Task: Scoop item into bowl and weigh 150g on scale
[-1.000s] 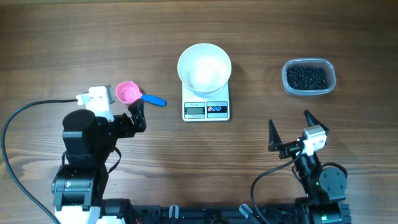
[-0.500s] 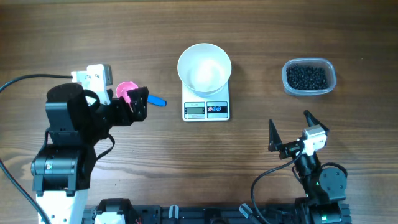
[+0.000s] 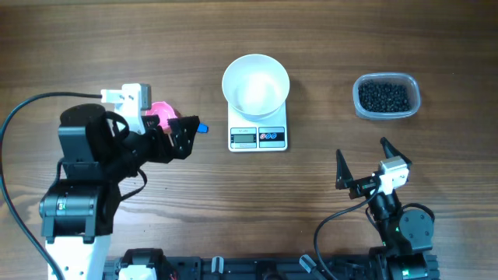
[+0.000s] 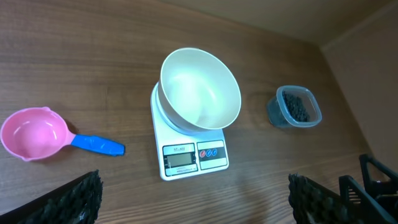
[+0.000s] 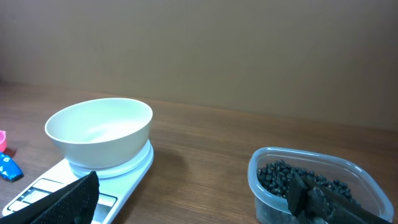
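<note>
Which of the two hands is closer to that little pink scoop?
Left. The left hand hangs right at the pink scoop, partly over it; the right hand sits far off, beyond the scale.

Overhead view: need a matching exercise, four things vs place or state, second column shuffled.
Things:
1. bowl
2. scoop
3. tub
4. right gripper

Place or state:
A. open, holding nothing
B. on the scale, empty
C. holds black grains
D. pink, left of the scale

Pairs: 1-B, 2-D, 3-C, 4-A
</note>
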Robot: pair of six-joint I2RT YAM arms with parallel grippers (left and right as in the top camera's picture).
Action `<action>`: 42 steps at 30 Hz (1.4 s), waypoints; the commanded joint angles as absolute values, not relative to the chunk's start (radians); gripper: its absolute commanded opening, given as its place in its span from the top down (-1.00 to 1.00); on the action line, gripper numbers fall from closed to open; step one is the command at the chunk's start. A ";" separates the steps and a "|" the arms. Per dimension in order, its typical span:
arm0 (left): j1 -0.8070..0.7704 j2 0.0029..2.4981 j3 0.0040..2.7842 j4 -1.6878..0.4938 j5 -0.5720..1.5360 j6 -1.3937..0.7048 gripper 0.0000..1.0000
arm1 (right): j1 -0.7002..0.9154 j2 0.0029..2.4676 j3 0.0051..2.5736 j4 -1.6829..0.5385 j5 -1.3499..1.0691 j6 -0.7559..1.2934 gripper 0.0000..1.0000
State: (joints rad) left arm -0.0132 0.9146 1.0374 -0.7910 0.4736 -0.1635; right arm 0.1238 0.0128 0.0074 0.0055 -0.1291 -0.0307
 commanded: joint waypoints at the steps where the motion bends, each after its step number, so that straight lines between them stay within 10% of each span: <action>1: -0.018 0.953 1.053 -0.806 0.493 -0.179 -1.00 | 0.128 0.007 0.005 0.010 -0.126 -0.023 -1.00; 23: -0.018 1.127 1.053 -0.856 -0.012 -0.733 -1.00 | 0.128 0.007 0.005 0.010 -0.126 -0.024 -1.00; 28: -0.015 1.320 1.053 -0.851 -0.168 -1.097 -0.79 | 0.128 0.007 0.005 0.010 -0.126 -0.023 -1.00; 42: -0.015 1.790 1.053 -0.529 -0.189 -1.116 -0.43 | 0.128 0.007 0.005 0.010 -0.126 -0.024 -1.00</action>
State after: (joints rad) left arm -0.0139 1.7321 1.0431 -0.5587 -0.1608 -1.1053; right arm 0.1238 0.0135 0.0074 0.0055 -0.1291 -0.0307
